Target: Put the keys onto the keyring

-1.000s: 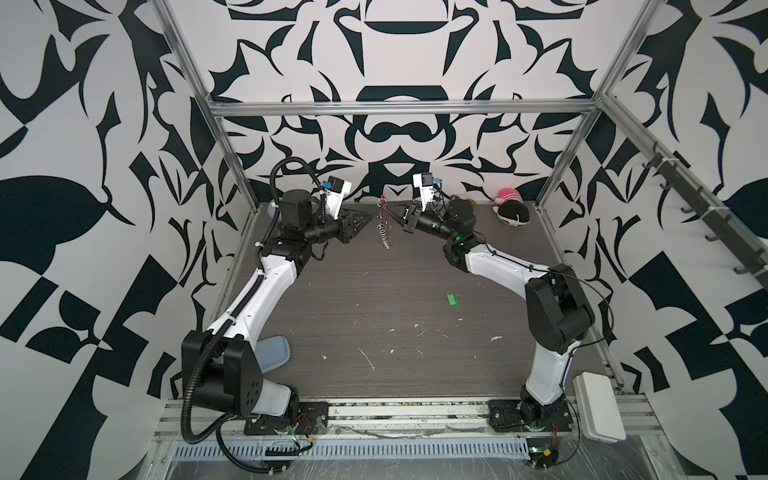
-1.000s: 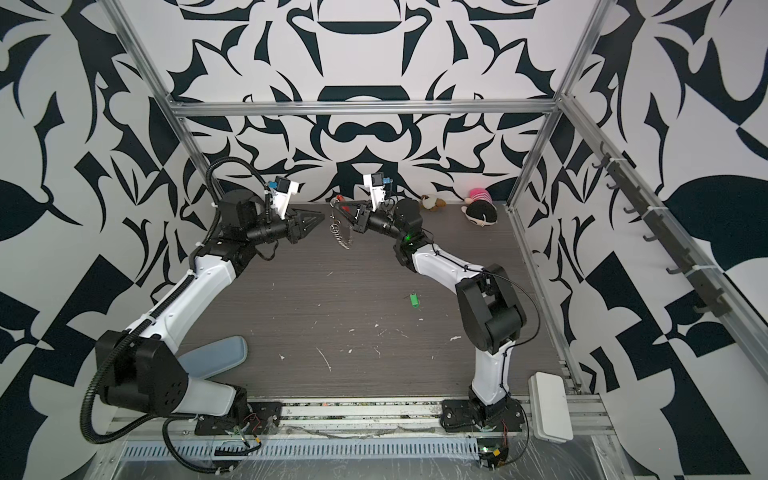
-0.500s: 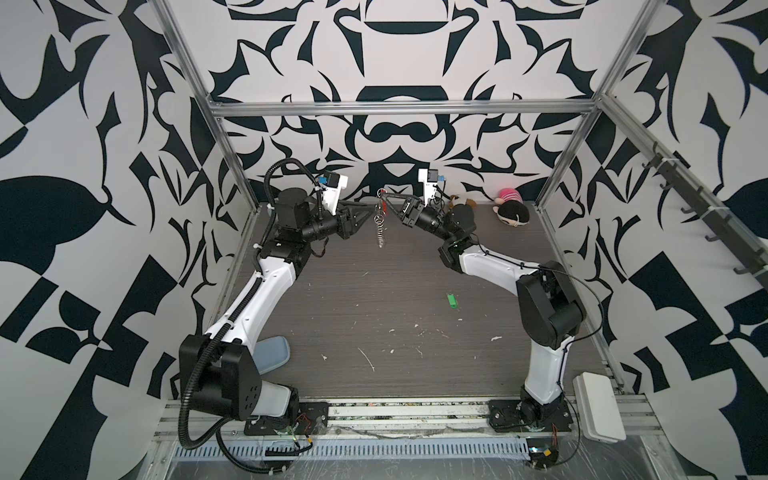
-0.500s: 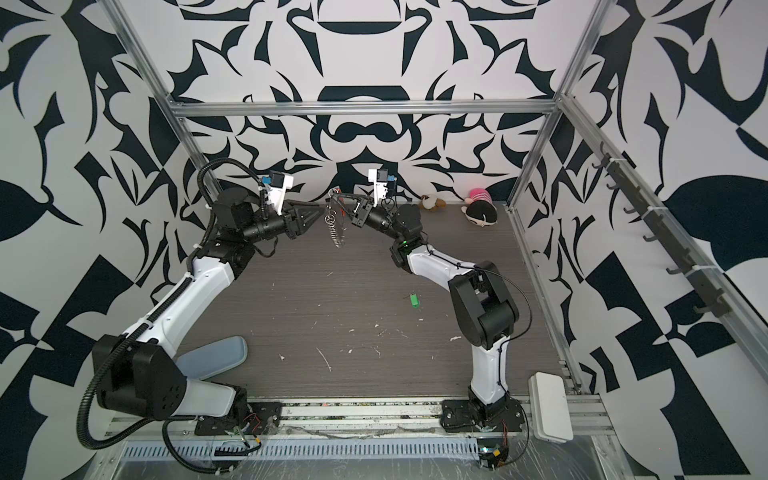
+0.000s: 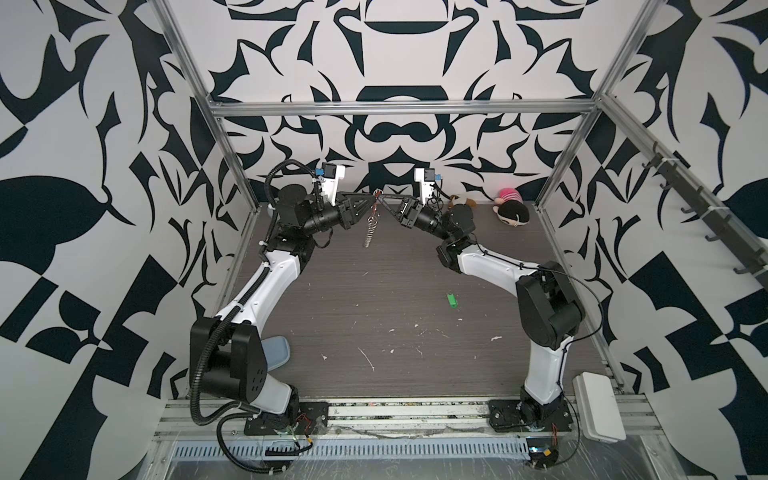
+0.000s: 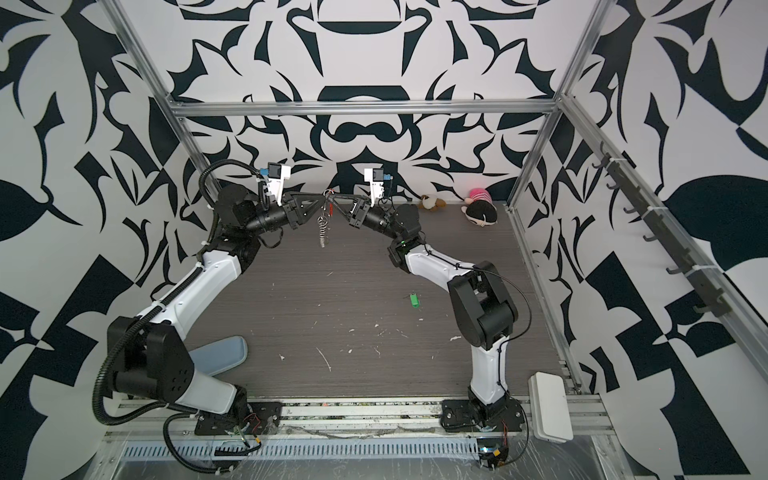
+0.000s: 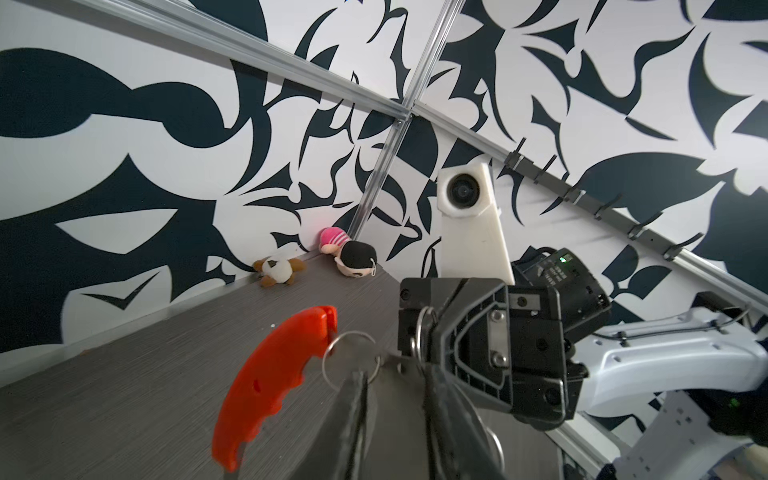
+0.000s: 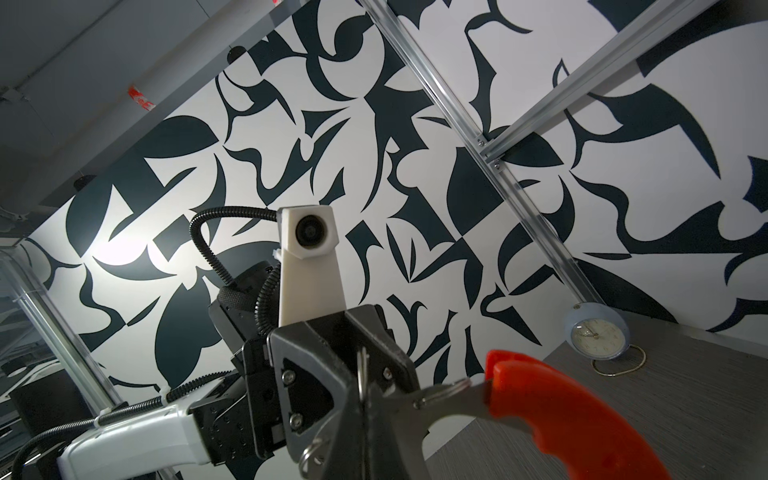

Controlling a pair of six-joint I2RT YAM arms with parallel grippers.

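Observation:
The keyring [image 5: 371, 228] hangs in the air at the back middle, its string of small silver rings dangling in both top views [image 6: 323, 228]. Its red-orange piece [image 7: 270, 382] shows close up in both wrist views [image 8: 561, 411]. My left gripper [image 5: 372, 198] and right gripper [image 5: 382, 198] meet tip to tip at its top. The right gripper [image 8: 365, 407] is shut on the keyring's metal end. The left gripper [image 7: 395, 374] has its jaws narrowly apart, with the metal end between them. The keys, a green tag [image 5: 451, 301], lie alone on the table right of centre [image 6: 414, 300].
Two plush toys [image 5: 513, 210] [image 5: 459, 203] lie against the back wall at the right. A light blue pad [image 5: 274, 351] sits by the left arm's base and a white box [image 5: 598, 405] at the front right. A small clock [image 8: 596, 334] stands near the wall.
Both grippers have risen and drawn closer together with the keyring hanging between them. The left jaws widened briefly and narrowed again. The green tag has not moved.

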